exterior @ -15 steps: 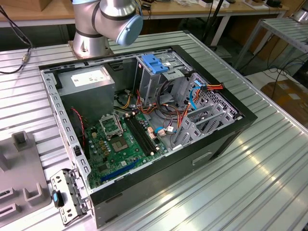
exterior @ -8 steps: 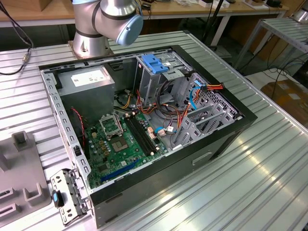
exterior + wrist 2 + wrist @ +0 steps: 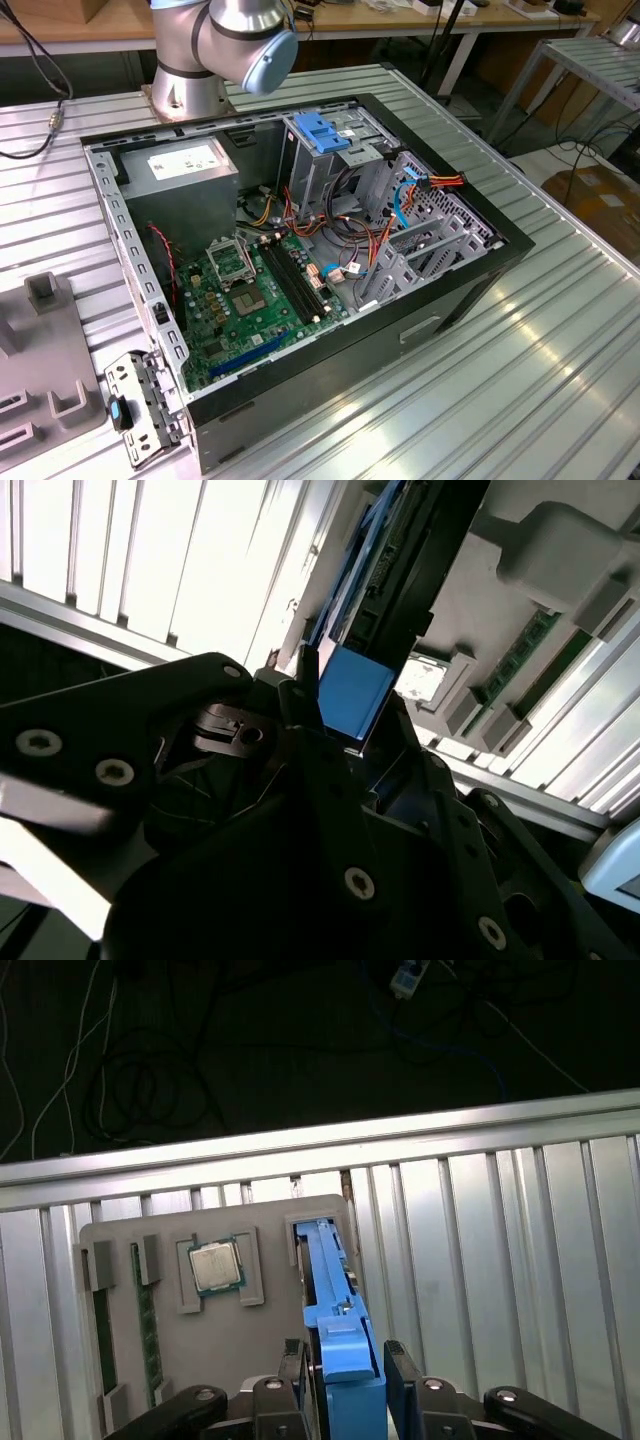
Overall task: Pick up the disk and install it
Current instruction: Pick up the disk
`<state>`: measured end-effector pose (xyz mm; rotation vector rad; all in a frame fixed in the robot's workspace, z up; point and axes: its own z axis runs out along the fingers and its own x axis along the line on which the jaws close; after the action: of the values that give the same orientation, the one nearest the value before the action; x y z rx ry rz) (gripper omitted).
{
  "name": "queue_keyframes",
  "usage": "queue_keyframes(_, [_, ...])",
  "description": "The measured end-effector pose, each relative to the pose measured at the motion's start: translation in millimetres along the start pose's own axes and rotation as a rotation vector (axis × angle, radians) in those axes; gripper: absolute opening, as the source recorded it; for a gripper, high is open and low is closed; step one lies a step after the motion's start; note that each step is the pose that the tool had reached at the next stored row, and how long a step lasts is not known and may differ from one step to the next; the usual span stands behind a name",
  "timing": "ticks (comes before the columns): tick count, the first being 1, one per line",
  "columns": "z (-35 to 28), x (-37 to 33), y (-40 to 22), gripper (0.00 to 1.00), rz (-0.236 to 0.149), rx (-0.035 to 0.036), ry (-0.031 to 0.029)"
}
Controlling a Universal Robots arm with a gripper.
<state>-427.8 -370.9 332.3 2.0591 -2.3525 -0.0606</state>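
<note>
Pinching the disk (image 3: 322, 1260), the tool (image 3: 345, 1360) holds it edge-up in the tray (image 3: 230, 1345).

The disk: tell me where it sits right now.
In the first wrist view the disk stands on edge in a slot of the grey tray, beside the processor chip, its near end at the gripper.

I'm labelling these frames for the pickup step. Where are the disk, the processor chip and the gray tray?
disk (image 3: 350, 1365): first wrist view, on its blue end tab.
processor chip (image 3: 215, 1265): first wrist view, on its metal lid.
gray tray (image 3: 240, 1345): first wrist view, on a bare flat part.
</note>
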Motion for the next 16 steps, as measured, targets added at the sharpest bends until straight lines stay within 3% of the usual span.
queue_keyframes(2, [-0.1, -0.2, -1.8, 0.45, 0.002, -0.0056, 0.0008])
queue_keyframes(7, [0.0, 0.0, -4.0, 0.45, 0.006, -0.0072, 0.0008])
queue_keyframes(9, [0.3, 0.0, -5.7, 0.45, 0.008, -0.0160, 0.0019])
queue_keyframes(11, [0.5, -0.2, -6.9, 0.45, 0.010, -0.0330, 0.0042])
queue_keyframes(12, [0.9, -0.3, -7.8, 0.45, 0.012, -0.0568, 0.0073])
queue_keyframes(13, [1.1, -0.4, -8.5, 0.45, 0.013, -0.0702, 0.0092])
queue_keyframes(15, [1.3, -1.0, -12.8, 0.45, 0.014, -0.0865, 0.0114])
queue_keyframes(16, [1.3, -1.2, -14.6, 0.45, 0.014, -0.0899, 0.0119])
